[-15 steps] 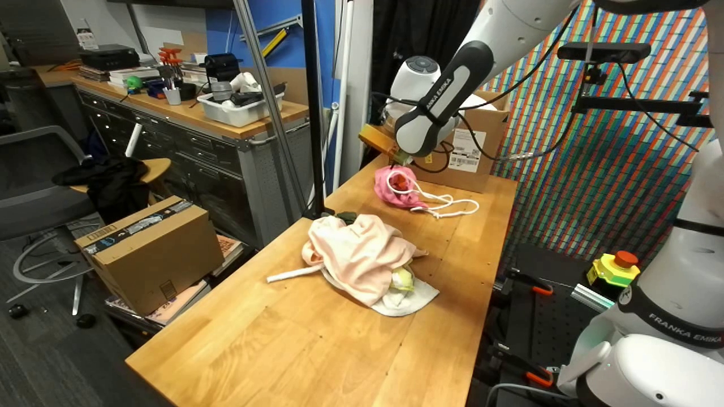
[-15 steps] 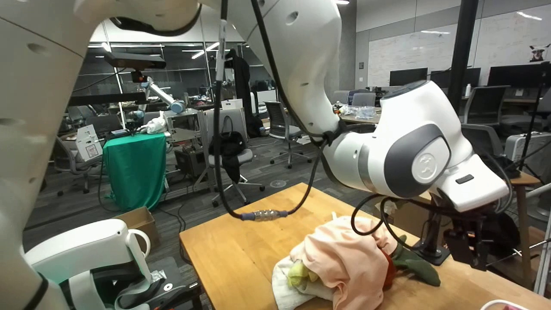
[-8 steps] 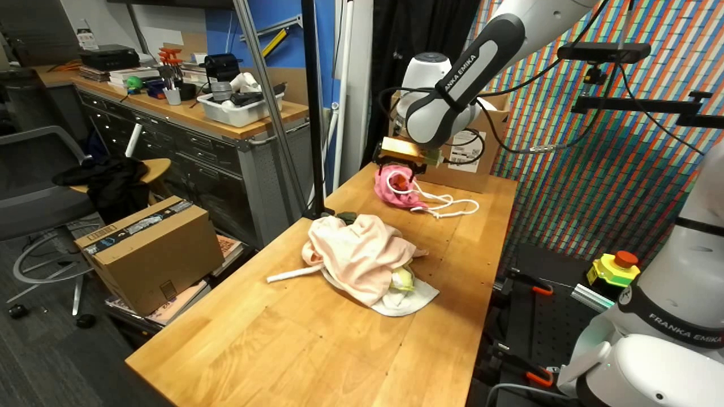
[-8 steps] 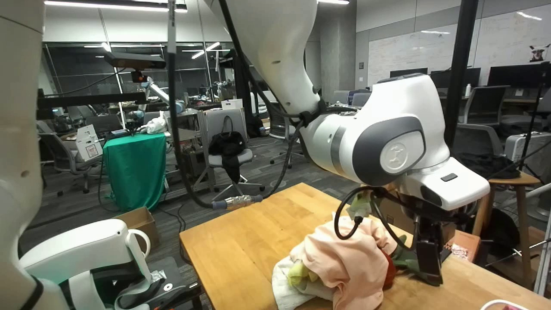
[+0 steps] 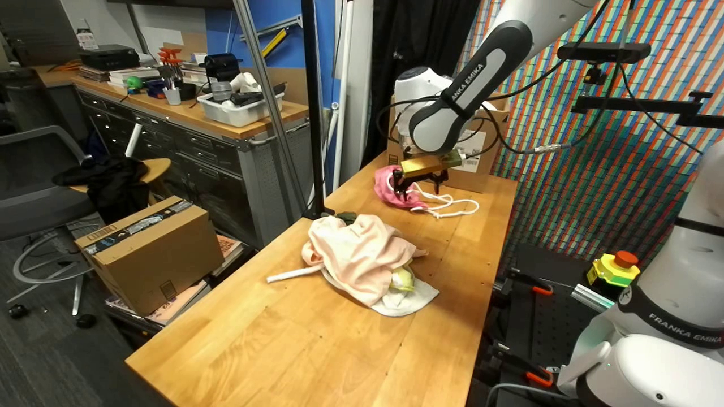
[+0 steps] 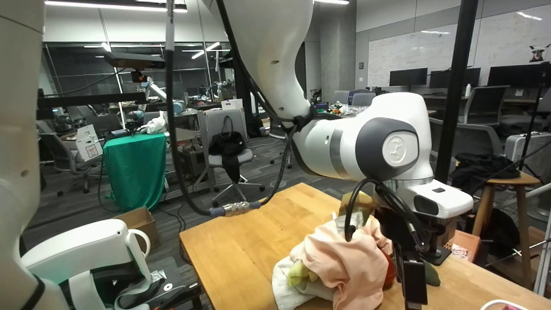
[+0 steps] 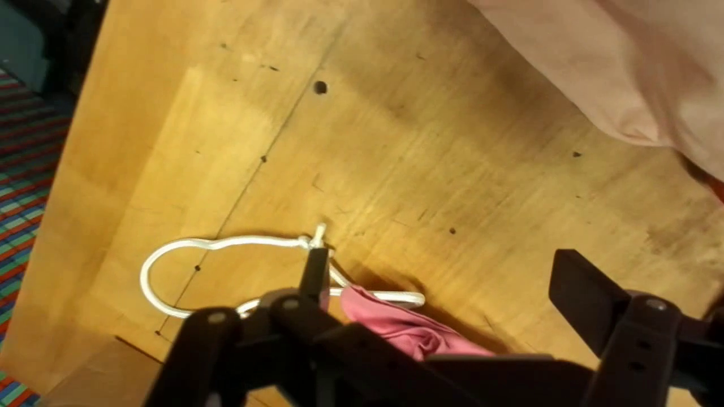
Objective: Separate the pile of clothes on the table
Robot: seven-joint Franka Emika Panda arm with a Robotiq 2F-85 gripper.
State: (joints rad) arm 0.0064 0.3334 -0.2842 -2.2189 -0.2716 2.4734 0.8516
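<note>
Wrist view: the black two-fingered gripper (image 7: 440, 280), spread, partly hides crumpled pink cloth (image 7: 410, 330) and looped white cord (image 7: 254, 240) below; soft peach-beige cloth (image 7: 639, 65) lies apart from it.

A robotics lab with office furniture: in an exterior view, a white robot base (image 5: 667, 302) lettered "FRANKA EMIKA" stands at four o'clock with a yellow stop button (image 5: 611, 274) near it, while a workbench (image 5: 189, 113) lined with dark drawers (image 5: 198, 161) and crowded with tools (image 5: 171, 56) occupies ten o'clock and a swivel chair (image 5: 34, 215) nine. Also in an exterior view, what looks like a second robot arm (image 6: 158, 90) shows at ten o'clock, and a whiteboard (image 6: 495, 47) stretches behind computer monitors (image 6: 407, 77) at two.
</note>
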